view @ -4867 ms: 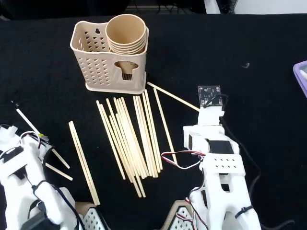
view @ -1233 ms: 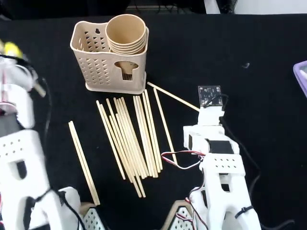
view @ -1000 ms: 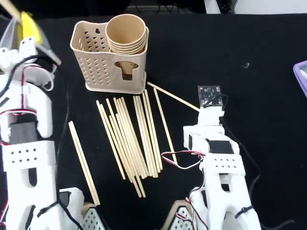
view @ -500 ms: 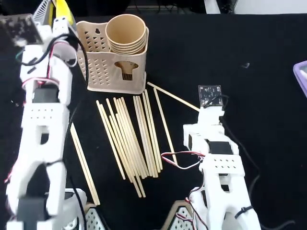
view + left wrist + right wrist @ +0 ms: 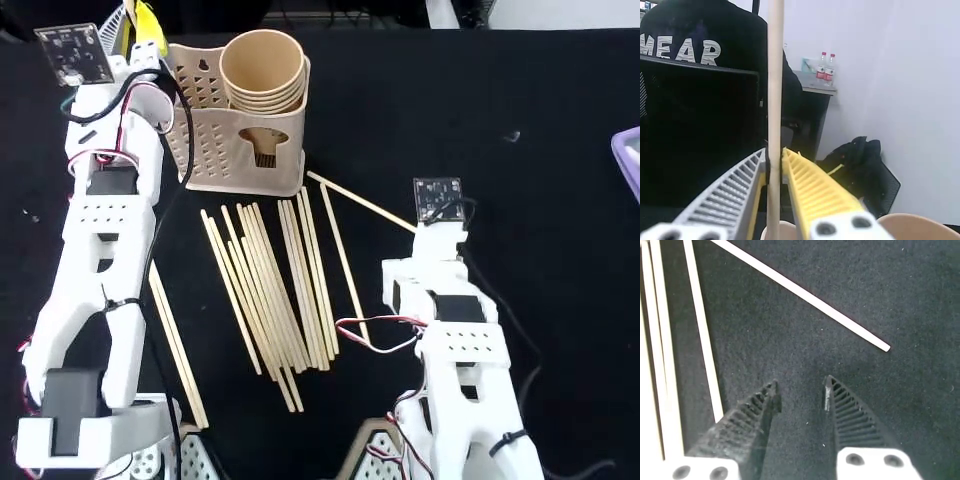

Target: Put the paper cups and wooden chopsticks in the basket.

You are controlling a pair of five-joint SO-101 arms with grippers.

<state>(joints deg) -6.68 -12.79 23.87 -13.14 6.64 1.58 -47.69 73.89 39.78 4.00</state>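
The left arm (image 5: 100, 230) has swung up from the near left corner of the table (image 5: 520, 90). It now stands tall, just beside the left side of the basket (image 5: 215, 150). The right arm (image 5: 445, 320) has not moved, and the sticks on the table lie as they did before.

The left gripper (image 5: 774, 159) is pinched tight on two held chopsticks (image 5: 775, 75). The sticks stand straight up between the two fingers and poke out above and below them. The gripper is up high by the top left corner of the basket.

The paper cups (image 5: 262, 65) sit stacked in the right part of the basket.

A big bunch of chopsticks (image 5: 265, 290) lies flat on the table in front of the basket. Two more sticks (image 5: 180, 350) lie side by side to its left, partly under the left arm. One slanted chopstick (image 5: 360, 200) lies near the basket's right corner.

The right gripper (image 5: 800, 390) is open a little way, with nothing in it. It hangs low over the table, near the end of the slanted chopstick
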